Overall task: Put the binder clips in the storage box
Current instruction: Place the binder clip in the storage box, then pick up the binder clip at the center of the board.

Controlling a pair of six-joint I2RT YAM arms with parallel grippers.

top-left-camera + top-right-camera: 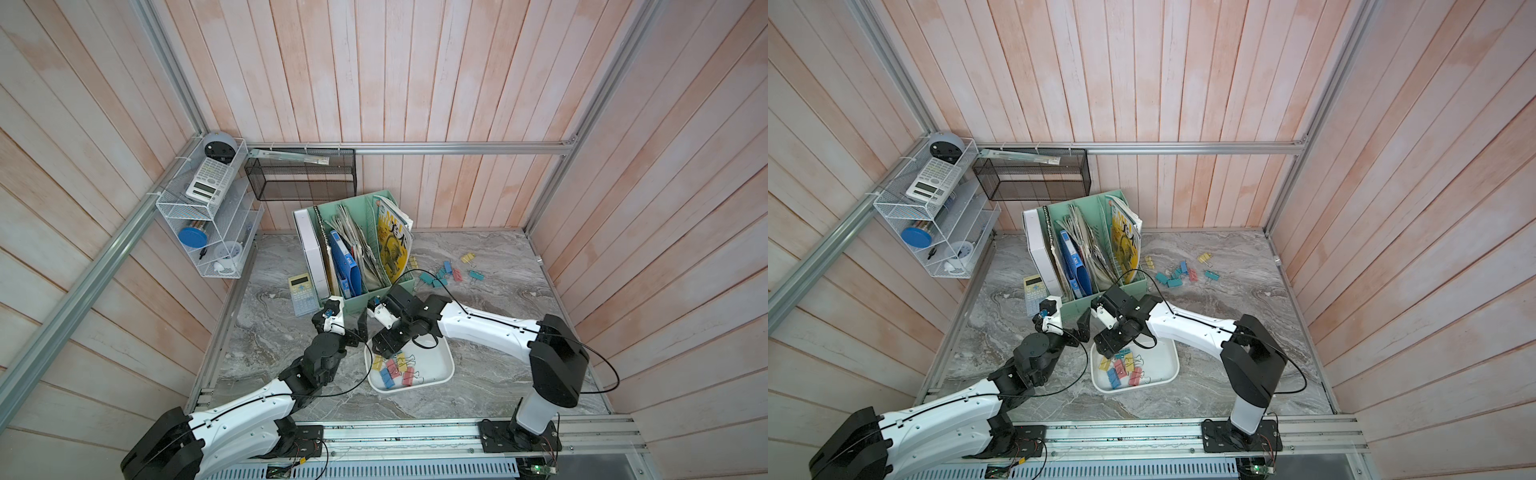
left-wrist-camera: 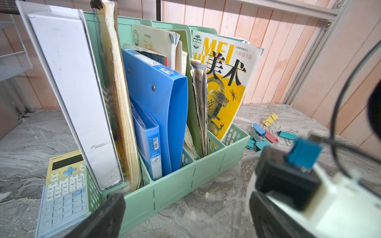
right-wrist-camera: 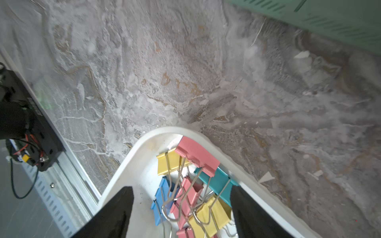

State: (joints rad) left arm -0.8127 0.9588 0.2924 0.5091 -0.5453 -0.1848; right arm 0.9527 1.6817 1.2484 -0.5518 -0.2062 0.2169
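Note:
The storage box (image 1: 434,365) (image 1: 1160,359) is a shallow white tray on the marble table, with several pastel binder clips (image 1: 395,370) (image 1: 1121,368) piled at its left end. More binder clips (image 1: 446,272) (image 1: 1181,270) (image 2: 266,131) lie scattered on the table at the back right. My right gripper (image 1: 388,353) (image 1: 1111,351) (image 3: 182,206) hangs open over the box's left corner. The clip pile (image 3: 198,154) lies loose below and between its fingers, inside the box rim (image 3: 127,162). My left gripper (image 1: 359,332) (image 1: 1079,329) (image 2: 185,216) stands open and empty just left of the box, facing the green organizer.
A mint green file organizer (image 1: 374,299) (image 2: 175,185) full of books and folders stands just behind both grippers. A yellow-blue calculator (image 1: 301,293) (image 2: 61,185) lies at its left. A black mesh basket (image 1: 303,178) and a white wire shelf (image 1: 203,216) hang on the walls.

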